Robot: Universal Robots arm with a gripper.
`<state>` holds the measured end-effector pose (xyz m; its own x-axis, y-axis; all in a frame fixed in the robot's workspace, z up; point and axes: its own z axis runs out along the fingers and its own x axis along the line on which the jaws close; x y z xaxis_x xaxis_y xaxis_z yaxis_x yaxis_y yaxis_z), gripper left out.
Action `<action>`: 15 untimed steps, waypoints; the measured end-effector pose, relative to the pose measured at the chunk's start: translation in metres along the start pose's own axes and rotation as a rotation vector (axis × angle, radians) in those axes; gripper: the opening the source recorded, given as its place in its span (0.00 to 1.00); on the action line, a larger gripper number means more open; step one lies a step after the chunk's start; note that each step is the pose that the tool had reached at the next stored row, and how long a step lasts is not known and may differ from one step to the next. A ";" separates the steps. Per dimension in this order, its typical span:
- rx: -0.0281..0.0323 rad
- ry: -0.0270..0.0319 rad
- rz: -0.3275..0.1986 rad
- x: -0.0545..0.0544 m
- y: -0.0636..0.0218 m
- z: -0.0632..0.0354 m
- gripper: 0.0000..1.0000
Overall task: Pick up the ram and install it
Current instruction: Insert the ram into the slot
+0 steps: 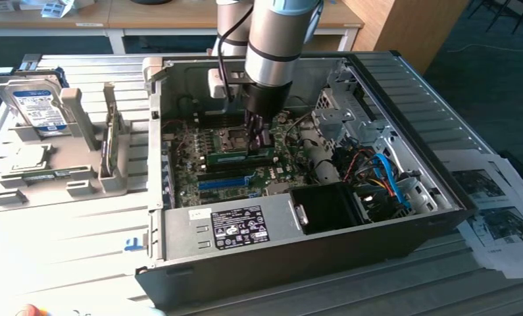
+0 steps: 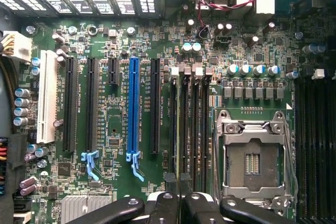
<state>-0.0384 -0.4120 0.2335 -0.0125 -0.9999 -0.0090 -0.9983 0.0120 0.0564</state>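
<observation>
Exterior view: the ram (image 1: 230,157) was held edge-down over the motherboard's memory slots (image 2: 190,129) inside the open computer case (image 1: 331,253). It was pinched between the nearly closed jaws, apparently so it could be lined up with a slot.

computer case (image 1: 287,263) on bench (image 1: 68,243) | motherboard (image 1: 187,184) inside case | ram (image 1: 235,157) at memory slots beside CPU socket (image 2: 252,161), pincer (image 1: 259,143) on top | hard drive (image 1: 37,105) in rack (image 1: 81,181), exterior view's left of case | papers (image 1: 498,210) on exterior view's right
</observation>
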 end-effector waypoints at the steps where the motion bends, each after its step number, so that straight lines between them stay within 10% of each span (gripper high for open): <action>1: 0.0000 0.0001 0.000 0.000 0.0000 0.0000 0.12; 15: -0.0001 0.0001 0.000 0.001 0.0006 0.0000 0.12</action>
<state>-0.0389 -0.4130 0.2336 -0.0124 -0.9999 -0.0090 -0.9983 0.0119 0.0565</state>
